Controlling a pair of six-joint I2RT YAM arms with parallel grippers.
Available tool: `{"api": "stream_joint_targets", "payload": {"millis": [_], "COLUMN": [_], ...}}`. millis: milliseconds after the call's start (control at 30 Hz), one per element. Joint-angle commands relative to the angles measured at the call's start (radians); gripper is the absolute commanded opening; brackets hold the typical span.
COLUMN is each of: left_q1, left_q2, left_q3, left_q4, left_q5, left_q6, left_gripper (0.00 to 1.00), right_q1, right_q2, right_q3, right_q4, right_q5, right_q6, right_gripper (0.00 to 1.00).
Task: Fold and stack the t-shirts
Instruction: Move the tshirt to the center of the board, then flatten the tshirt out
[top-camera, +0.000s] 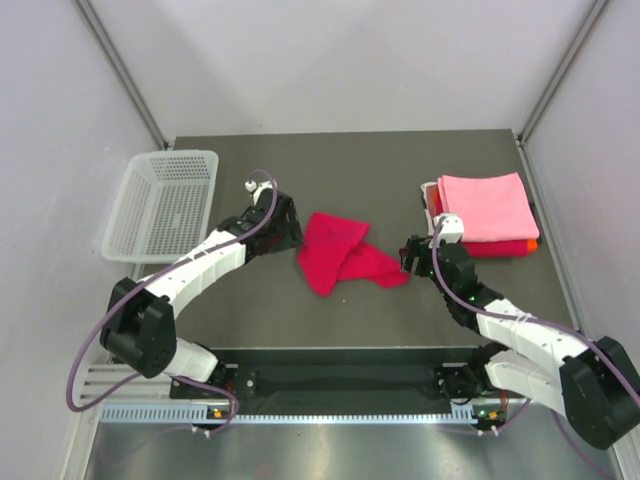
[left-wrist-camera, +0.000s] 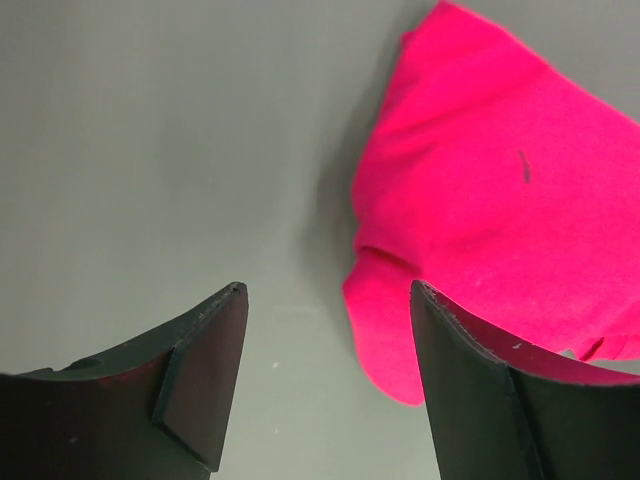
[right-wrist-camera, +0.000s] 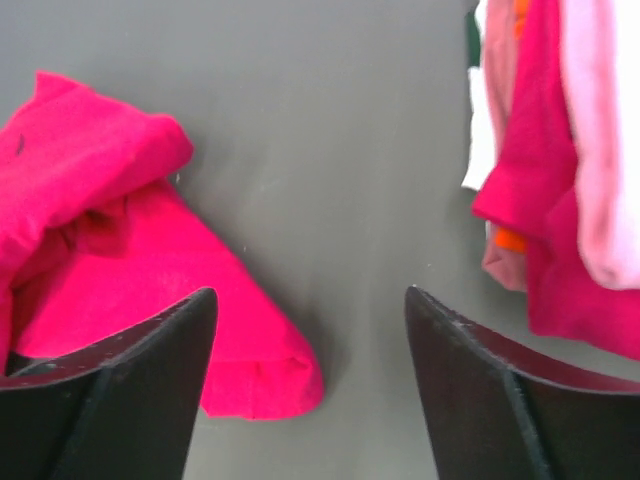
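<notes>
Crimson t-shirt (top-camera: 345, 255) lies loosely folded mid-table, between my two grippers. My left gripper (left-wrist-camera: 325, 295) hangs with jaws apart over bare table (left-wrist-camera: 150, 150), holding nothing, the shirt's edge just beside it. My right gripper (right-wrist-camera: 310, 300) is spread wide too, empty, between that shirt and the folded stack (top-camera: 487, 215) topped in light pink

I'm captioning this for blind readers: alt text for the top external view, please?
A rumpled crimson t-shirt lies on the dark table, flanked by the left gripper and the right gripper. A stack of folded t-shirts, light pink on top, sits at the far right; a white perforated basket at its left edge.
</notes>
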Motion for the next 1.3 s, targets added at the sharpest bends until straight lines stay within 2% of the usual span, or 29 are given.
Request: {"api": "stream_joint_targets", "payload": {"millis": [0, 100, 200, 333, 433, 500, 533, 567, 600, 667, 733, 767, 800, 933, 1033, 1067, 1133, 1167, 1267], "left_q1": [-0.003, -0.003, -0.001, -0.001, -0.003, -0.003, -0.003, -0.001, -0.003, -0.001, -0.003, -0.001, -0.003, -0.001, -0.001, -0.003, -0.001, -0.001, -0.003], "left_q2": [-0.037, -0.047, -0.092, -0.219, -0.323, -0.369, -0.406, -0.419, -0.432, -0.469, -0.498, -0.508, -0.514, -0.525, -0.523, -0.521, -0.514, -0.511, -0.498], "left_q3": [-0.033, -0.085, -0.183, -0.326, -0.456, -0.501, -0.518, -0.538, -0.545, -0.55, -0.558, -0.567, -0.57, -0.571, -0.571, -0.571, -0.571, -0.573, -0.567], "left_q4": [0.153, 0.251, 0.399, 0.551, 0.64, 0.674, 0.679, 0.679, 0.677, 0.662, 0.667, 0.668, 0.676, 0.674, 0.677, 0.677, 0.679, 0.679, 0.68], "left_q5": [0.049, 0.084, 0.078, 0.043, 0.006, -0.011, -0.018, -0.026, -0.024, -0.032, -0.035, -0.035, -0.035, -0.023, -0.014, -0.014, -0.015, -0.015, -0.012], "left_q6": [0.112, 0.147, 0.149, 0.161, 0.153, 0.155, 0.149, 0.143, 0.141, 0.137, 0.133, 0.132, 0.132, 0.132, 0.133, 0.135, 0.132, 0.13, 0.13], "left_gripper": [0.7, 0.71, 0.74, 0.79, 0.8, 0.8, 0.8, 0.8, 0.8, 0.8, 0.8, 0.8, 0.8, 0.79, 0.79, 0.79, 0.79, 0.79, 0.78], "right_q1": [-0.003, 0.001, 0.029, 0.032, 0.035, 0.035, 0.035, 0.034, 0.032, 0.031, 0.021, 0.02, 0.017, 0.015, 0.014, 0.015, 0.017, 0.017, 0.017], "right_q2": [0.047, 0.071, 0.074, 0.064, 0.002, -0.034, -0.042, -0.047, -0.051, -0.053, -0.051, -0.051, -0.048, -0.022, 0.014, 0.021, 0.039, 0.047, 0.087], "right_q3": [0.072, 0.101, 0.102, 0.132, 0.122, 0.111, 0.108, 0.109, 0.108, 0.106, 0.099, 0.085, 0.076, 0.033, 0.022, 0.02, 0.019, 0.019, 0.033], "right_q4": [0.007, -0.039, -0.031, -0.15, -0.224, -0.269, -0.308, -0.313, -0.345, -0.388, -0.399, -0.399, -0.392, -0.344, -0.324, -0.324, -0.281, -0.277, -0.278], "right_q5": [-0.061, -0.081, -0.081, -0.08, -0.083, -0.074, -0.069, -0.069, -0.072, -0.078, -0.101, -0.109, -0.121, -0.156, -0.166, -0.163, -0.156, -0.152, -0.126], "right_q6": [-0.016, -0.03, -0.034, 0.028, 0.082, 0.14, 0.159, 0.176, 0.208, 0.249, 0.277, 0.285, 0.3, 0.331, 0.329, 0.325, 0.309, 0.309, 0.326], "right_gripper": [0.74, 0.66, 0.65, 0.61, 0.61, 0.7, 0.71, 0.52, 0.44, 0.38, 0.2, 0.01, 0.0, 0.01, 0.16, 0.34, 0.5, 0.54, 0.53]}}
